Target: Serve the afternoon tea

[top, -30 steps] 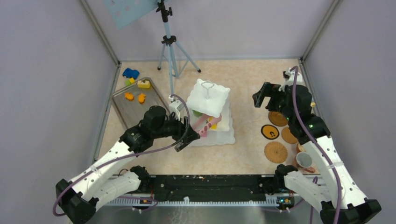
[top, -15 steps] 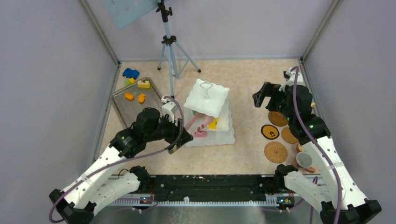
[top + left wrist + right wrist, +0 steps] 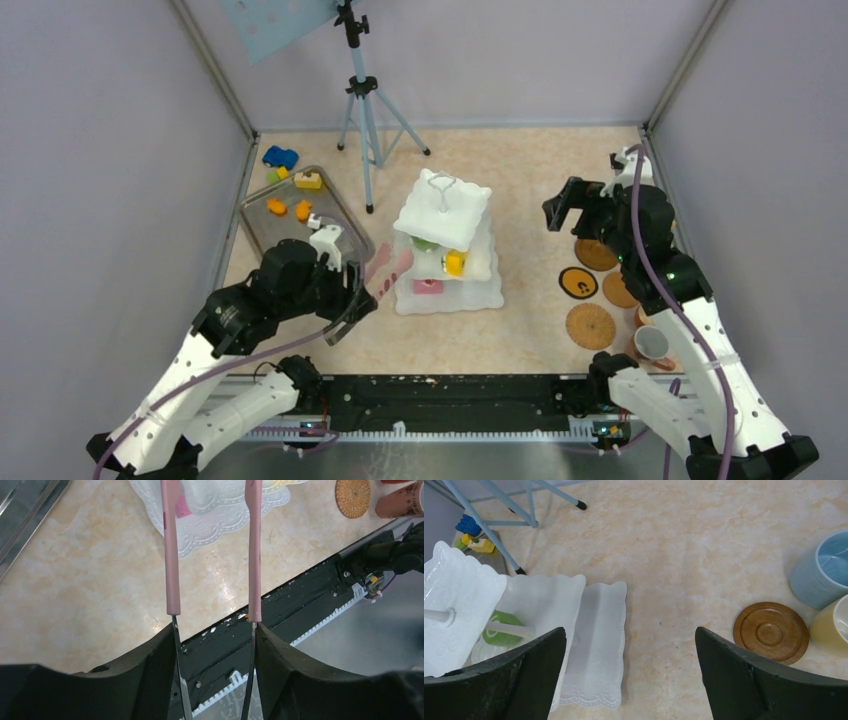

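Because the left gripper [image 3: 392,264] hangs just beside the white three-tier stand [image 3: 443,212] at mid-table, its fingers holding long pink-tipped metal tongs, the tips parted to a middling gap with nothing between them, the largest hazard I judge is a sweep that catches a tier edge and rocks the whole stand, spilling what it bears. The steel tray [image 3: 262,238] to its left has a raised rim that could snag a low reach for the orange pastries [image 3: 277,207] lying on it. The right gripper [image 3: 560,203], spread wide and empty, hovers near the blue mug [image 3: 824,570] and cream mug [image 3: 836,625]; a careless swing could topple either.

The stand looks glazed, hard and slick, square with scalloped, beaded borders. The tray is smooth, reflective metal. Both mugs are round and glossy. The brown coaster [image 3: 770,630] is a disc with ringed grooves; the woven coaster [image 3: 590,325] looks rough. The pink pastry [image 3: 428,287], yellow pastry [image 3: 455,263] and green pastry [image 3: 424,243] on the tiers are small, smooth, likely slippery between thin tong tips
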You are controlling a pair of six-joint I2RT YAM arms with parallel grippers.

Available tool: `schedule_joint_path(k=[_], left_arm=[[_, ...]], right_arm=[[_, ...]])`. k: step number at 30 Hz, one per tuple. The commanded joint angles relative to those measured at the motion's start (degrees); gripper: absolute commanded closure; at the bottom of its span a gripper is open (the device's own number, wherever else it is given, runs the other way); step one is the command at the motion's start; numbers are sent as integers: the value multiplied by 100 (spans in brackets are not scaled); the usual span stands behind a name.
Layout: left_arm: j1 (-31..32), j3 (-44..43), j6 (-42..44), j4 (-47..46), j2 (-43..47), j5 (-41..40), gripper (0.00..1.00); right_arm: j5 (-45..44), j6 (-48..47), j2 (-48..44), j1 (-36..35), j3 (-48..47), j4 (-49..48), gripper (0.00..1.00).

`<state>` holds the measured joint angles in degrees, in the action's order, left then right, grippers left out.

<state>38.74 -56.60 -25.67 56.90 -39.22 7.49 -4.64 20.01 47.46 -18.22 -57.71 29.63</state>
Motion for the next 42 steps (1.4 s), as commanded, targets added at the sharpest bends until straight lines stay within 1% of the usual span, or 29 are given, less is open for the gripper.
schedule_joint_path(k=[1, 5, 6, 8, 10, 11, 12, 14, 15, 17, 19, 23, 25, 30, 34, 38, 42], left_arm=[[24, -709, -363, 887, -115, -667, 41], [16, -1002, -725, 1379, -644, -1833, 39], [11, -1105, -812, 1428, -884, -2317, 39], [-9, -1293, -847, 1358, -1376, -3016, 38], [-259, -1493, -632, 1081, -1851, -3466, 38], [-523, -1573, -410, 815, -2071, -3458, 39], [-957, -1626, -23, 502, -2238, -3235, 40], [-1960, -1600, 472, -190, -2538, -2555, 41], [-2381, -1592, 612, -497, -2674, -2345, 42], [-2941, -1658, 728, -1056, -3102, -2149, 42], [-3233, -1848, 605, -1453, -3660, -2057, 42], [-3413, -2366, -32, -2088, -4726, -2017, 42], [-3430, -2619, -378, -2338, -5202, -2192, 41], [-3637, -3123, -1412, -2499, -6255, -2190, 40], [-3732, -3367, -1992, -2606, -6674, -2277, 39], [-3734, -3697, -2268, -2446, -7027, -2269, 36], [-3772, -3754, -2485, -2418, -7232, -2078, 36]], right_arm=[[8, -231, -104, -44, 64, -219, 1], [-52, -476, -88, -50, 132, -381, 1], [-73, -515, -78, -49, 145, -405, 1], [-30, -502, -80, -50, 178, -456, 1], [202, -397, -125, -44, 246, -563, 1], [385, -351, -135, -45, 277, -602, 1], [432, -305, -130, -50, 302, -616, 1], [644, -250, -114, -50, 304, -579, 1], [690, -236, -113, -48, 311, -558, 1], [771, -176, -139, -45, 366, -565, 1], [807, -125, -147, -47, 428, -606, 1], [777, -117, -104, -46, 495, -647, 1], [751, -114, -106, -49, 538, -687, 1], [640, -130, -109, -46, 599, -685, 1], [605, -159, -140, -45, 616, -655, 1], [626, -138, -125, -46, 674, -662, 1], [616, -131, -128, -50, 743, -700, 1]])
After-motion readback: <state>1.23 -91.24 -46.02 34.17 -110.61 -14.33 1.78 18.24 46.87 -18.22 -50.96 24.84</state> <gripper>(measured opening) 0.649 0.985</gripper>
